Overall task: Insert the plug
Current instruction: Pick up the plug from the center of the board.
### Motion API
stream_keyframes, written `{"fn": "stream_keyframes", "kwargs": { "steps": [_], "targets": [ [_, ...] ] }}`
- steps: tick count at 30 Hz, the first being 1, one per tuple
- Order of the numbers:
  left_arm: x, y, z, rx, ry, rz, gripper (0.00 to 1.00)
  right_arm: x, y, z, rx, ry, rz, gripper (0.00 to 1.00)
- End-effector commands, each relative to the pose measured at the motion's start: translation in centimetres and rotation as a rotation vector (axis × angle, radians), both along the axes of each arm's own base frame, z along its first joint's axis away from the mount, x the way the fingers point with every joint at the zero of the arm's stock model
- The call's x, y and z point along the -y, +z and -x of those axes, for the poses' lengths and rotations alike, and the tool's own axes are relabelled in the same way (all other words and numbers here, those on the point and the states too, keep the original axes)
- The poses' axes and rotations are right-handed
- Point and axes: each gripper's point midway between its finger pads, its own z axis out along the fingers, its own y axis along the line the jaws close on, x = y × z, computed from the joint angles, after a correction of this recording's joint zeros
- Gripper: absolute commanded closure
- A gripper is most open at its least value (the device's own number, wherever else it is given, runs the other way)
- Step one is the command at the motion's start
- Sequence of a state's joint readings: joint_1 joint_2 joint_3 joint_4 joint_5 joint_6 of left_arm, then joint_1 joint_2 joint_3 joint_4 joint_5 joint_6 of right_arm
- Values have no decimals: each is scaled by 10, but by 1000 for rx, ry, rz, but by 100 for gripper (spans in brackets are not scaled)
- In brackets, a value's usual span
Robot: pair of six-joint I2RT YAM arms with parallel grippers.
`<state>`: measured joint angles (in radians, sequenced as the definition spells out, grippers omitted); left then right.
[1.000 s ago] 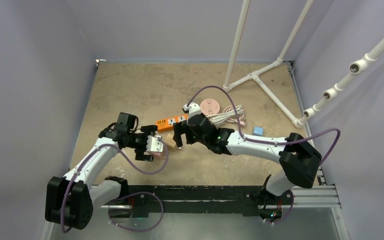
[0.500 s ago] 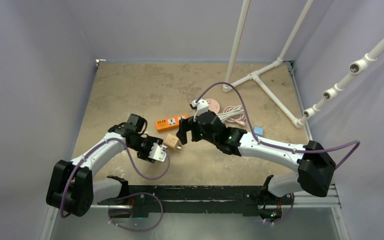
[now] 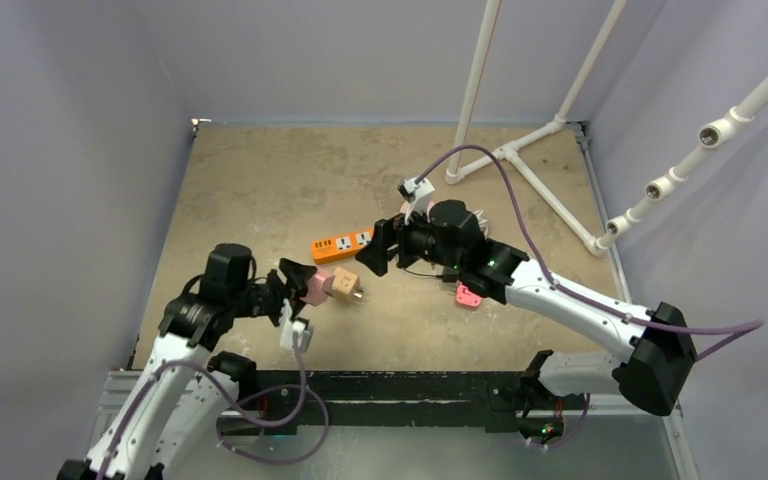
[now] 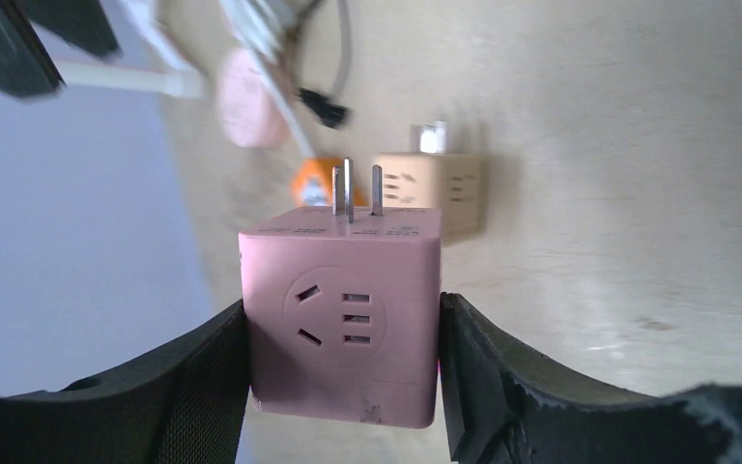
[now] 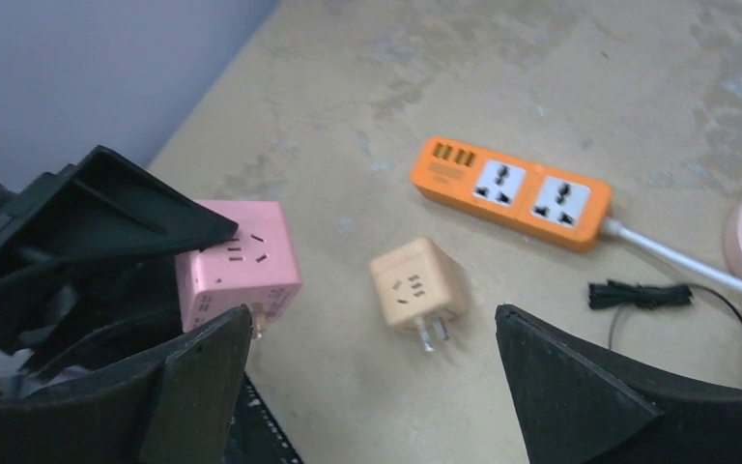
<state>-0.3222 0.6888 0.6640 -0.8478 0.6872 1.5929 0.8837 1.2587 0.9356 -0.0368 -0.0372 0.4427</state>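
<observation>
cube plugs 2 | left end effector point(image 3: 297, 289) clenched on pink cube plug point(image 4: 340, 319) | right end effector point(image 3: 372, 260) released, near tan cube plug point(image 5: 415, 285) on surface point(image 3: 260, 190) | orange power strip point(image 5: 512, 191) 1

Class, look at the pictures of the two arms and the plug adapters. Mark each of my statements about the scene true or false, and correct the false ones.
1. The left gripper holds the pink cube adapter between its fingers. True.
2. The tan cube adapter is plugged into the orange power strip. False: it lies loose on the table, apart from the strip.
3. The right gripper is shut on the tan cube adapter. False: its jaws are wide open and hold nothing.
4. Both large sockets on the orange power strip are vacant. True.
</observation>
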Motion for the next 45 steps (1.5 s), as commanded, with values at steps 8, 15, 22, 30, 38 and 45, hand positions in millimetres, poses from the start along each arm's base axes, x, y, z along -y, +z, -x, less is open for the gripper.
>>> {"fn": "stream_keyframes", "kwargs": {
  "steps": [8, 15, 22, 30, 38, 45],
  "targets": [
    [42, 115, 31, 862, -463, 172, 100, -37, 123, 63, 136, 476, -272, 1],
    [53, 135, 48, 1158, -621, 187, 100, -35, 114, 82, 94, 569, -270, 1],
    [59, 153, 61, 1332, -733, 198, 100, -36, 101, 90, 30, 601, -304, 1],
    [62, 172, 73, 1463, -807, 212, 100, -31, 119, 91, 0, 657, -407, 1],
    [64, 184, 66, 1540, -805, 202, 100, -34, 91, 101, -177, 671, -466, 1],
    [67, 183, 60, 1552, -807, 203, 100, -38, 102, 104, -213, 704, -511, 1]
  ]
}}
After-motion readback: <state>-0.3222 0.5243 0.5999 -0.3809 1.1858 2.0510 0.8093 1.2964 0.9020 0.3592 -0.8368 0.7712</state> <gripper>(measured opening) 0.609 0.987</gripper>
